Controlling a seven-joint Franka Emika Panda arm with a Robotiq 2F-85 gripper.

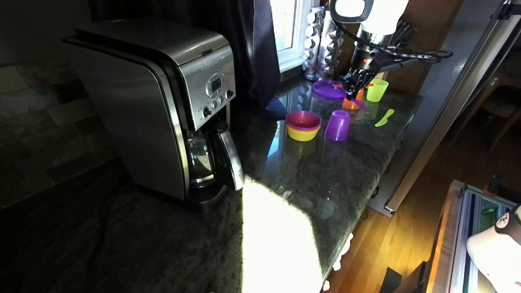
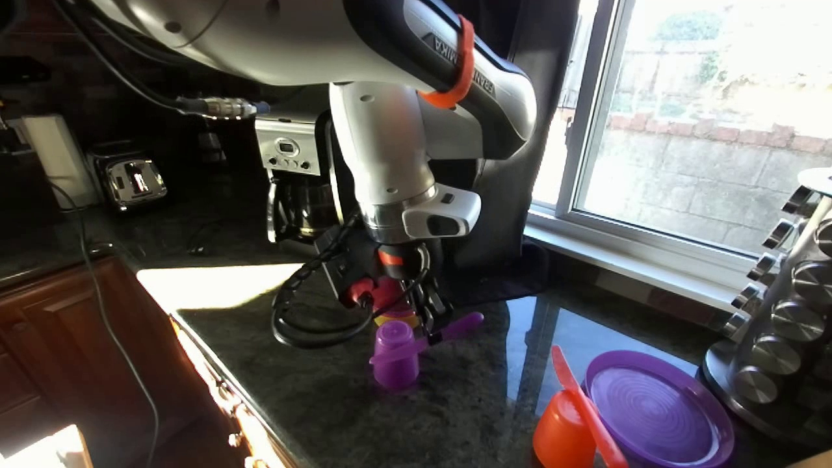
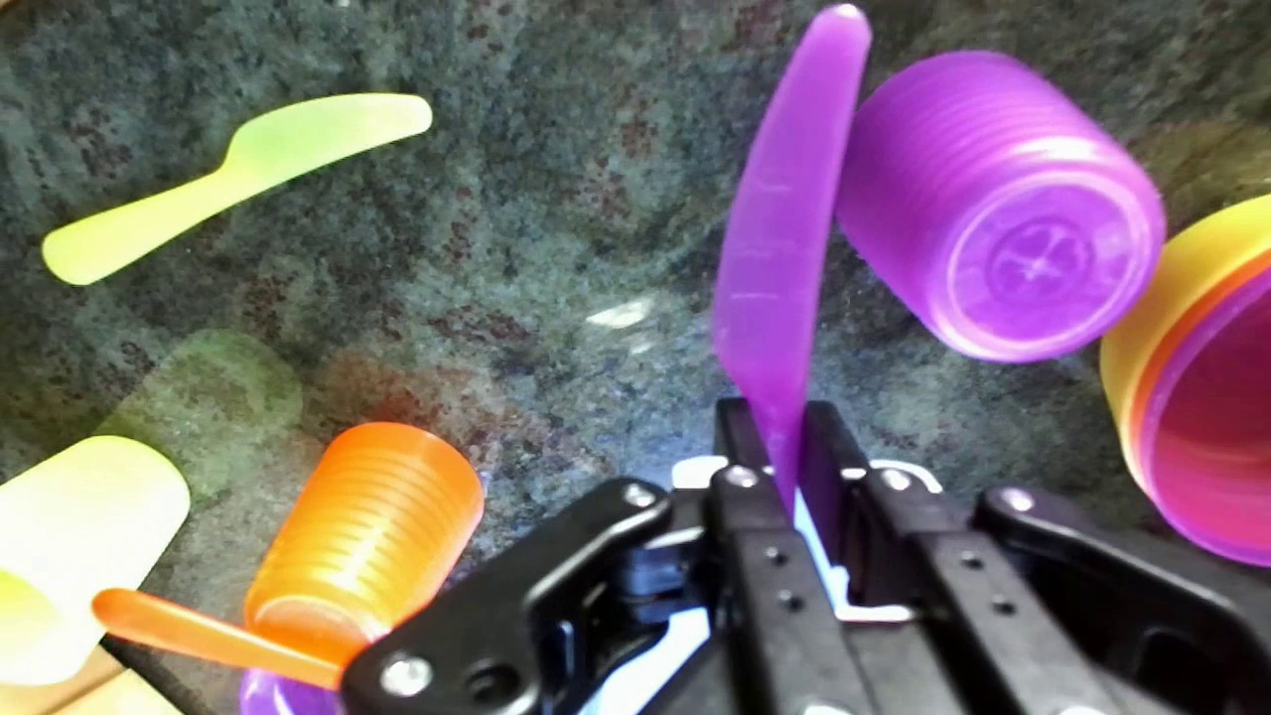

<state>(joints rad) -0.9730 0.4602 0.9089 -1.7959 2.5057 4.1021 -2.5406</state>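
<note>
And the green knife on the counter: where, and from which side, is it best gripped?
Perhaps by the slim handle, from above, closing across its width: the green knife lies flat and uncovered. The end effector holds the purple knife, so it should be freed first.

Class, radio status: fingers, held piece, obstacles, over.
Fingers shut on flat purple plastic knife; held above dark stone counter; upturned purple ribbed plastic cup nearby, not touching.

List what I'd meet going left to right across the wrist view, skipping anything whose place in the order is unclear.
Lime-green plastic cup, orange ribbed plastic cup, purple plastic knife gripped in the hand, upturned purple ribbed plastic cup, nested multicoloured round plastic bowls.
</note>
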